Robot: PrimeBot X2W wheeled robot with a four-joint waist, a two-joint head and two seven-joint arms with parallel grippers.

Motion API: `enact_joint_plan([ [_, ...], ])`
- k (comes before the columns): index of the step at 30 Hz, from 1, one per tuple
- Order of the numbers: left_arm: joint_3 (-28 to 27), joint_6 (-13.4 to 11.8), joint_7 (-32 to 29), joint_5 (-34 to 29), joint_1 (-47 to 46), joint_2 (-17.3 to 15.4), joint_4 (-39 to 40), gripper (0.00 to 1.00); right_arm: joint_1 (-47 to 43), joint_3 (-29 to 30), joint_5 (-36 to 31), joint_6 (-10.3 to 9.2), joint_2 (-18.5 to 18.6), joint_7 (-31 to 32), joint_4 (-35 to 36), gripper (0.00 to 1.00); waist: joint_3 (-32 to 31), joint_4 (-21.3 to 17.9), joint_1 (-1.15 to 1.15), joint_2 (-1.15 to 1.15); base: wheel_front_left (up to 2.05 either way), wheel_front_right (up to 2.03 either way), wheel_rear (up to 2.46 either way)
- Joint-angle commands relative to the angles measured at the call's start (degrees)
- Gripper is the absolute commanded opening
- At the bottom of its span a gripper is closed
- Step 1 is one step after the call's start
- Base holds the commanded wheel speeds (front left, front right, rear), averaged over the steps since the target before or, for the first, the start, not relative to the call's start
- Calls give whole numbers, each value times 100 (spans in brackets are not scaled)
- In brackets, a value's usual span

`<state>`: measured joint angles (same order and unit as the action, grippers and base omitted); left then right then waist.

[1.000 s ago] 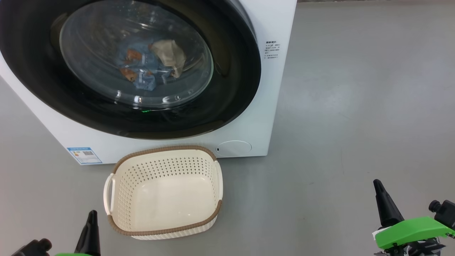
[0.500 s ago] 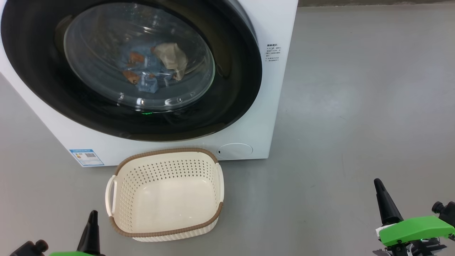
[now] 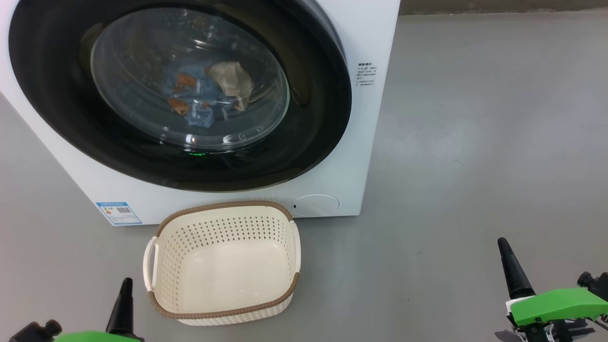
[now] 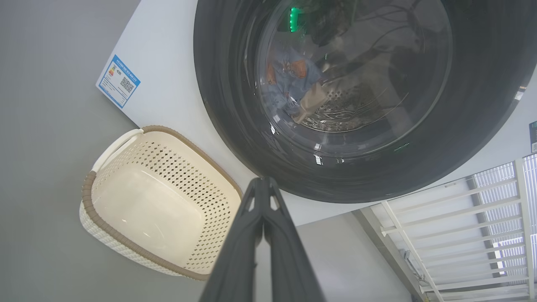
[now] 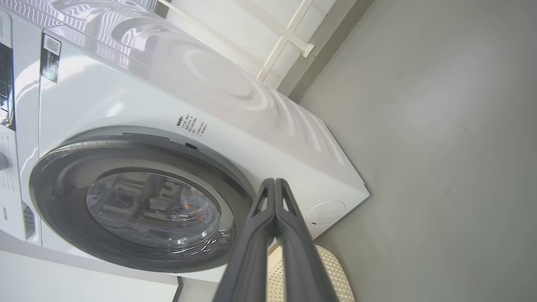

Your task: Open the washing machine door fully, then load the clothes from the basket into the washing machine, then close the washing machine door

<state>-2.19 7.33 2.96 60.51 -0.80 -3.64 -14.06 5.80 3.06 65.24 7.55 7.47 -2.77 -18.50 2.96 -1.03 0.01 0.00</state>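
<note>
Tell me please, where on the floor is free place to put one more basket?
The wide floor right of the washing machine is bare. A narrower strip lies left of the basket. Crowded: before the washing machine door, where the basket stands.

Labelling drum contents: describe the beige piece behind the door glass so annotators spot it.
Find the white washing machine, then its round black-rimmed door. Through the glass, in the head view, the cream-beige piece lies upper right of the light-blue garments: plain, where they carry orange prints.
</note>
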Motion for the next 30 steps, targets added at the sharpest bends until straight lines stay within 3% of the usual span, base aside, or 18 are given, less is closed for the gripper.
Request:
enact_joint_plan([
  [1, -148, 11, -31, 160, -255, -68, 104, 0, 54, -17, 129, -3, 25, 35, 170, 0, -6, 3, 0, 0, 0, 0, 0],
  [30, -277, 14, -522, 1888, -413, -11, 46, 0, 44, 177, 1589, -5, -239, 530, 327, 0, -160, 60, 0, 0, 0, 0, 0],
])
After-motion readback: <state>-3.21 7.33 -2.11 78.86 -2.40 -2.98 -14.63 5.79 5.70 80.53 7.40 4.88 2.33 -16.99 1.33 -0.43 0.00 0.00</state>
